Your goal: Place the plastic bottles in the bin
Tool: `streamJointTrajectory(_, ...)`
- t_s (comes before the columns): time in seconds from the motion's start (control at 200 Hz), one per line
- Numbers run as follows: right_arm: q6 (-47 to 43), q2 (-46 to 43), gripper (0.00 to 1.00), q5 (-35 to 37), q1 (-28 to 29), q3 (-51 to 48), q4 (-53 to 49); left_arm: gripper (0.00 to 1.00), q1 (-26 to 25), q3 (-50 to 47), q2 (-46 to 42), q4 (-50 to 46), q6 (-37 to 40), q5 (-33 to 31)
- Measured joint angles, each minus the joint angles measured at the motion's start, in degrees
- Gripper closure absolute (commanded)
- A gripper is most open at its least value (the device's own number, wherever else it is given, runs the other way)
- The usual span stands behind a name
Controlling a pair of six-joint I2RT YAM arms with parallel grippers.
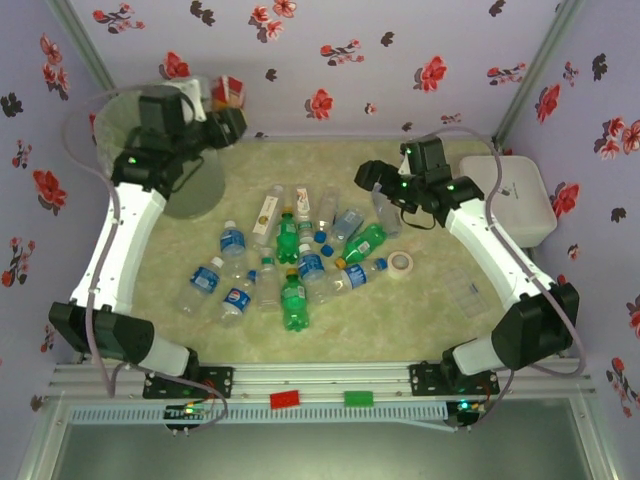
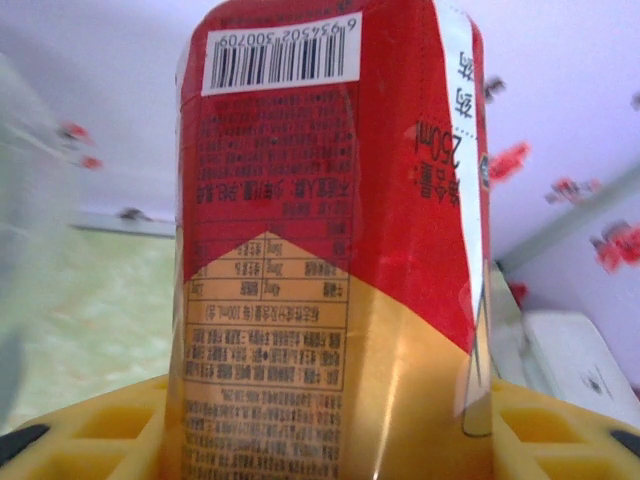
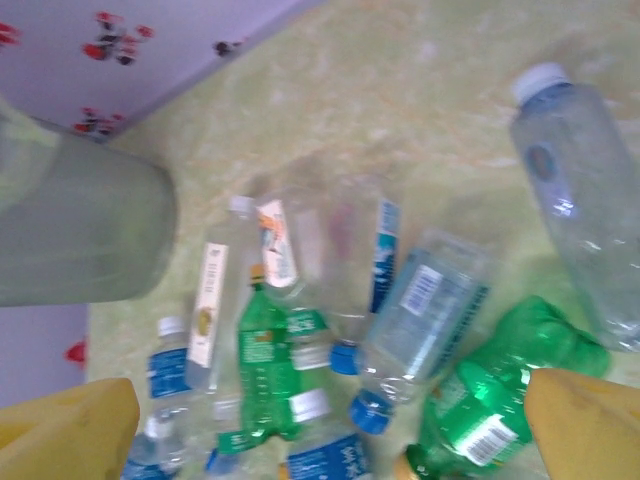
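Gripping a reddish bottle (image 2: 330, 250), the left claw (image 1: 226, 104) is closed on it from both sides, its yellow fingers (image 2: 100, 430) pressed against the lower part. The bottle is wrapped in a label that is red above and gold below. The label is printed with small text and tables, and a white barcode patch is seen at the top edge. From above, this claw is held at the far left of the worktop (image 1: 420, 330), just beside the upper rim of the bin (image 1: 200, 190). The bin is tall, round and greyish, with a translucent wall.

The other bottles (image 1: 290, 262) are left lying in a loose heap at the middle of the worktop, well apart from the bin. Most are clear with blue caps and blue labels, and a few green ones are mixed in, one green bottle (image 1: 292, 300) lying at the near edge of the heap.

The right claw (image 3: 325, 425) is spread wide with nothing between its fingers and is held above the right side of the heap. Under it a crumpled green bottle with a white barcode label (image 3: 490, 400) is seen. A clear bottle with a white cap (image 3: 580, 200) lies a little apart.

A white tape roll (image 1: 401, 263) lies just right of the heap, and a white box (image 1: 515, 195) stands at the far right.
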Motion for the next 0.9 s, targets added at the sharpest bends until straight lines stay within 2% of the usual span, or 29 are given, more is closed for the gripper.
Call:
streamJointTrajectory(0.19, -1.6, 0.0, 0.0, 4.1, 0.0, -0.9, -0.9, 0.62, 8.2, 11.8, 7.1, -6.7, 2.0, -4.1)
streamJointTrajectory(0.345, -2.1, 0.2, 0.0, 5.3, 0.1, -1.1, -0.9, 0.62, 12.8, 19.9, 14.3, -12.5, 3.7, -8.2)
streamJointTrajectory(0.685, -3.2, 1.6, 0.0, 4.7, 0.7, -1.2, -0.8, 0.59, 15.4, 25.4, 25.1, -22.1, 6.9, -12.7)
streamJointTrajectory(0.825, -3.6, 2.5, 0.0, 1.9, 0.7, -1.2, 0.2, 0.46, 15.4, 25.4, 27.3, -24.0, 7.0, -13.0)
streamJointTrajectory(0.9, -4.0, 2.7, 0.0, 1.3, 0.7, -1.4, 0.7, 0.29, 15.4, 25.4, 27.5, -24.4, 7.0, -13.0)
